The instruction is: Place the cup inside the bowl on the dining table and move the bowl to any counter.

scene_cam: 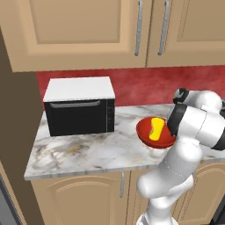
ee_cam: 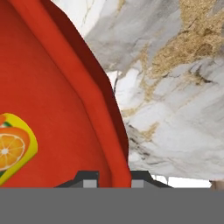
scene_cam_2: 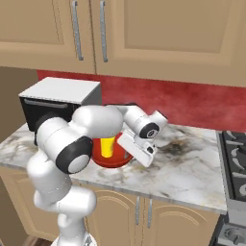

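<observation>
Hand view, close up: the rim of the red bowl (ee_cam: 118, 144) runs from the upper left down to the bottom centre, where it passes between the two dark finger tips of the gripper (ee_cam: 113, 180). The jaws sit narrow, one tip on each side of the bowl wall, pinching the rim. Inside the bowl at the left edge lies the yellow cup (ee_cam: 13, 148), printed with an orange slice. Veined marble of the counter (ee_cam: 183, 109) covers the right half of the frame.

Left base view: the bowl (scene_cam: 147, 134) sits at centre right on the counter (scene_cam: 88, 151), the cup (scene_cam: 156, 128) lying on its side inside it, the white arm rising from the lower right. A black microwave (scene_cam: 80, 107) with a white top stands to the left, well apart from the bowl. Whether the bowl rests on the marble or hangs just above it I cannot tell.

Right base view: the bowl (scene_cam_2: 111, 160) shows at centre, partly behind the arm, with the cup (scene_cam_2: 107, 146) in it.

Judging by its glossy surface, the bowl is likely stiff and slippery, and held by one edge it may tip, so the loose cup could slide. The thin rim looks like the only place to hold it.
</observation>
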You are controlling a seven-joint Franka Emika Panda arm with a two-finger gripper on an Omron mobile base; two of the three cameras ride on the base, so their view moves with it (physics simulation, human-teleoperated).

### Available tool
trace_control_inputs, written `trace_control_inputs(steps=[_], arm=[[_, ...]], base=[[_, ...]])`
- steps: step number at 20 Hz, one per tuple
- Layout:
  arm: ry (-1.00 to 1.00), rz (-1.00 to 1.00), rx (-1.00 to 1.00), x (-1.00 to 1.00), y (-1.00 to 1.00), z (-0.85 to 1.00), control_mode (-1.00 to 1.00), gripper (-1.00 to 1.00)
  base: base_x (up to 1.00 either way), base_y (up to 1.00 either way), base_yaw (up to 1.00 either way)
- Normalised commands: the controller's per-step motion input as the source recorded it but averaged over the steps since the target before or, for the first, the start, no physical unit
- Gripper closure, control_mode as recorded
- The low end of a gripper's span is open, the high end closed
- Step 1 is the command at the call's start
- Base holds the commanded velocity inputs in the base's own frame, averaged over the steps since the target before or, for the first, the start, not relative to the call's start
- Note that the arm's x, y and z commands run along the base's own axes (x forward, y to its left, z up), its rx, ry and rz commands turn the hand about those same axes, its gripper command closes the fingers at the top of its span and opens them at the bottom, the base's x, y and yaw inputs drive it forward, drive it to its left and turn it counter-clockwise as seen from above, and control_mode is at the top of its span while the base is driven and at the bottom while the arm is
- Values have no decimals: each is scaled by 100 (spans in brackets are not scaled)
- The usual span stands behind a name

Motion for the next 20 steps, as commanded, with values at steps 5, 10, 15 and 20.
trace_control_inputs(steps=[5,10,15,20], arm=[[0,0,0,25,-7,-38,-100,100],[-2,0,0,35,-3,-24,-100,100],[-2,0,0,32,0,-12,-100,100],[0,0,0,20,0,-23,-100,100]], base=[[0,0,0],[0,0,0],[0,0,0],[0,0,0]])
